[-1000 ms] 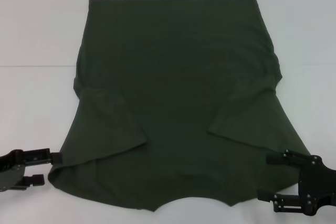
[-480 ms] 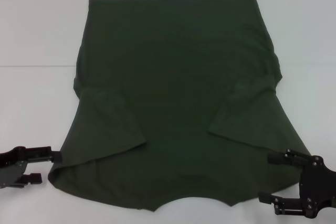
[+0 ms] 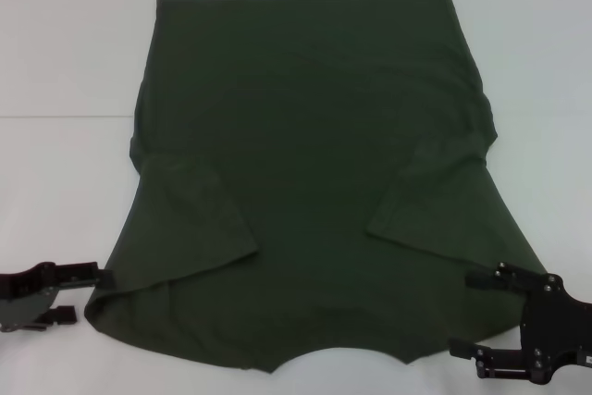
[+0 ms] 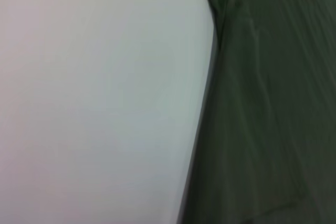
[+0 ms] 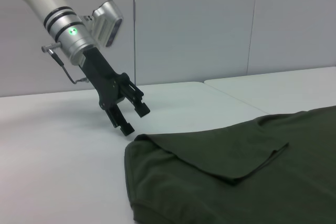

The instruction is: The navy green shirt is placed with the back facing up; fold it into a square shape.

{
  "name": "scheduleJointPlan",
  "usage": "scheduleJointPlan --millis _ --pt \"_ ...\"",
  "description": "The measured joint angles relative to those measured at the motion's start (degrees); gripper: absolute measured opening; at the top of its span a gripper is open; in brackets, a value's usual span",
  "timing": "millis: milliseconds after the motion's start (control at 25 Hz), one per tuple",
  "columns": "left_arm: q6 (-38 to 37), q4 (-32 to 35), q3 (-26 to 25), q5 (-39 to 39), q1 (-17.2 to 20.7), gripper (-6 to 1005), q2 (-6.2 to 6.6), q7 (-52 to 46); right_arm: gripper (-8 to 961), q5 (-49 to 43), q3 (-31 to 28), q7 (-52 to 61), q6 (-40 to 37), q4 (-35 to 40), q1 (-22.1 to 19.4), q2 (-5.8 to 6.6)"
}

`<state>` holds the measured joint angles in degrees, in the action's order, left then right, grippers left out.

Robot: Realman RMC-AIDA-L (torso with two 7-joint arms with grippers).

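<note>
- Shirt [image 3: 305, 164] flat mid-surface, sleeves folded in
- Left gripper [image 3: 69, 293], right gripper [image 3: 476, 314] flank near corners, jaws open, apparently for pinching

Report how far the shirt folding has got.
Done: both sleeves of the navy green shirt lie folded inward over its body. In hand: the left gripper and the right gripper, both open, sit at the shirt's two near corners, with no cloth between the fingers yet. Left: fold the near edge away to shorten the shirt into a square.
</note>
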<state>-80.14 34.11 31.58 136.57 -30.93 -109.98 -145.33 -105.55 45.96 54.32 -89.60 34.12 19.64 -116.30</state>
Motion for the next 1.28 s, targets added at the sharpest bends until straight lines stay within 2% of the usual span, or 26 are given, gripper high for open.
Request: scheduleJointPlan --millis 240,840,1280 --pt "1.0 -0.4 0.2 0.0 -0.3 931 -0.66 0.6 915 0.0 0.0 0.0 0.8 0.0 0.1 -0.23" --pt "2.8 -1.1 1.3 0.0 -0.4 931 -0.69 0.8 915 0.0 0.0 -0.1 0.9 0.0 0.3 -0.24" --pt "2.6 -1.8 1.4 -0.1 -1.1 930 -1.31 0.8 915 0.0 0.0 -0.1 1.3 0.0 0.3 -0.30"
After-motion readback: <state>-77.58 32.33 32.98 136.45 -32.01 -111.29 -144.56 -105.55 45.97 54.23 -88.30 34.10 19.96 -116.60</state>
